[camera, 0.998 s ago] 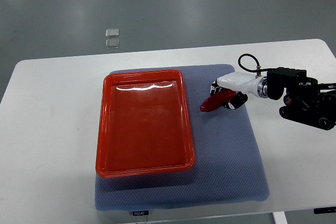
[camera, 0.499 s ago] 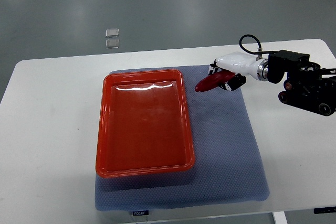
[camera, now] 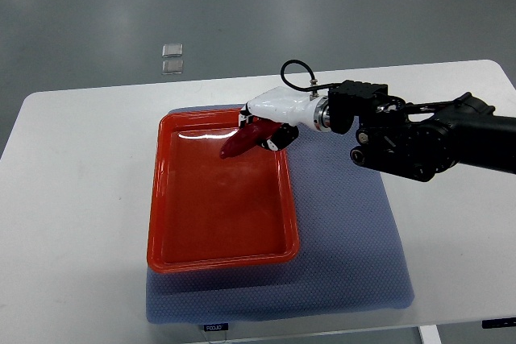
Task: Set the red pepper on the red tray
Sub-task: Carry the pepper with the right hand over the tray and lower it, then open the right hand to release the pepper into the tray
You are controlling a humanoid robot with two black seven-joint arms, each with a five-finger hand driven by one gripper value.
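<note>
Because the task calls for a pepper to be set on a tray, the scene is listed part by part below.

Setting: a white table (camera: pixel 72 199) is seen from steeply above, with a blue-grey mat (camera: pixel 347 255) laid on it, probably to cushion the work.

Tray: a red tray (camera: pixel 218 259) is placed on the mat's left part, long side running away from the camera; its floor is seen bare, ready to receive the pepper.

Right hand: the right hand (camera: pixel 270 118), white-shelled, is reached in from the right edge on a black arm and is held over the tray's far right corner.

Fingers: the fingers are curled tight around the pepper's stem end, so that the rest of it is left free.

Pepper: a long red pepper (camera: pixel 239 143) is held in the hand, its tip pointed down and left over the tray's floor. Whether the tip is touching the floor cannot be told.

Stage: the carry is judged nearly done; lowering and release are judged not yet done.

Risk: the hand is held close to the tray's rim, so a drop here could be caught on the edge.

Left arm: none is seen.
</note>
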